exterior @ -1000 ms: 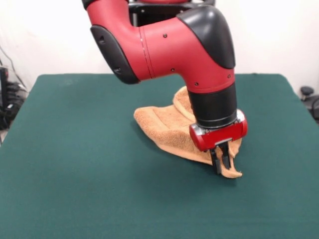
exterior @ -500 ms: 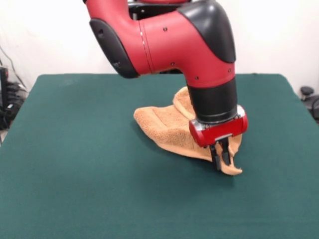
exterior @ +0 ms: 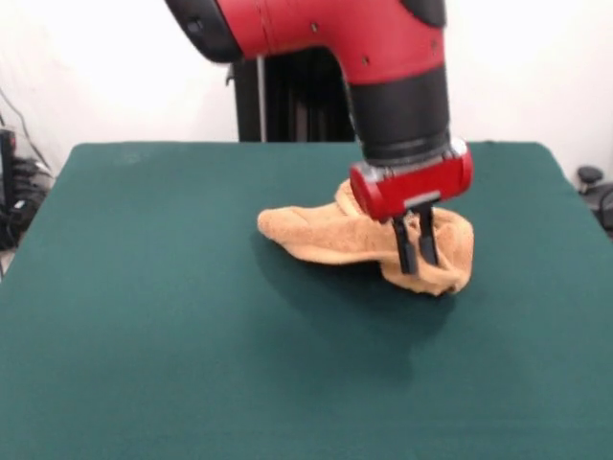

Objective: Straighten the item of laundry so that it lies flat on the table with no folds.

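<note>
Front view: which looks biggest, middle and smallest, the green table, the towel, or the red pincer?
1. The green table, by far the biggest.
2. The towel, bunched up.
3. The red pincer, pinching the towel's lifted end; it sits nearer the camera, so it may look bigger than it really is.

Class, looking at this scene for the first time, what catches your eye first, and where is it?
The big red and black arm comes down from the top, its gripper pinching a lifted edge of the orange-tan towel. The towel sits crumpled right of centre on the dark green table.
</note>
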Robot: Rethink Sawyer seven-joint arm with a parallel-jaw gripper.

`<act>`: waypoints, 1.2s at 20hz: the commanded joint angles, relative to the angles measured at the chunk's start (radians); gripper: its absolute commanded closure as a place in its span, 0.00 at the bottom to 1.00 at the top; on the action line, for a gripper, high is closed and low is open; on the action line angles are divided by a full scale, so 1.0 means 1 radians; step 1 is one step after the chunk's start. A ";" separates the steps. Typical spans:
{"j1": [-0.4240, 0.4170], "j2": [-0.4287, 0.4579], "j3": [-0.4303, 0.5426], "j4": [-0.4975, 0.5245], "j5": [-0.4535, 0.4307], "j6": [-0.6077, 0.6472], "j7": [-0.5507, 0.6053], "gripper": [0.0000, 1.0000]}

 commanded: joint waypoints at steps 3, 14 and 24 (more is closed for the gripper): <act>-0.040 -0.154 0.150 0.152 0.060 0.182 -0.067 1.00; -0.171 -0.384 0.306 0.242 0.202 0.376 -0.143 1.00; -0.296 -0.527 0.450 0.280 0.296 0.489 -0.206 1.00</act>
